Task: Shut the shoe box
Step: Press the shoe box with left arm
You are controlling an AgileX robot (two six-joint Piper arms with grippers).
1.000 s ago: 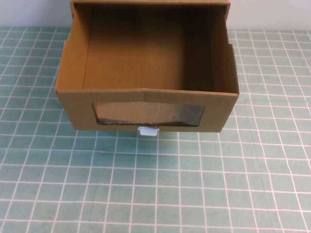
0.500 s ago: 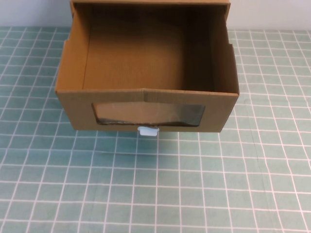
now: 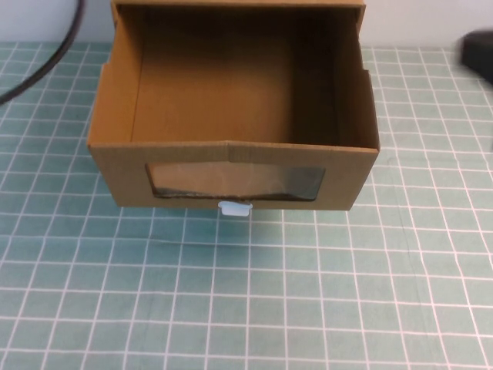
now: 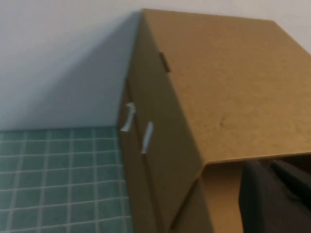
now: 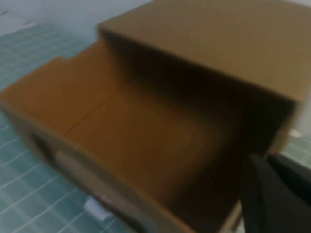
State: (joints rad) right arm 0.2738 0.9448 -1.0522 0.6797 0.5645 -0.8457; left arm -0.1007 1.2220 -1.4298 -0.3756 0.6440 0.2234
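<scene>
The brown cardboard shoe box (image 3: 231, 158) stands at the back middle of the mat. Its drawer is pulled out toward me, open on top and empty. The front has a clear window (image 3: 235, 183) with a small white pull tab (image 3: 235, 208) below it. My left gripper (image 4: 277, 199) is a dark shape high up and well clear of the box. My right gripper (image 5: 279, 194) is a dark shape high up to the right of the box, looking into the drawer (image 5: 146, 141). In the high view it is a dark blur (image 3: 479, 50) at the far right.
A green mat with a white grid (image 3: 246, 293) covers the table in front of and beside the box. A black cable (image 3: 42, 62) curves in at the back left. A pale wall (image 4: 58, 58) stands behind the box.
A black cable has come into view at the back left and a dark blur of the right arm at the far right. The box has not moved.
</scene>
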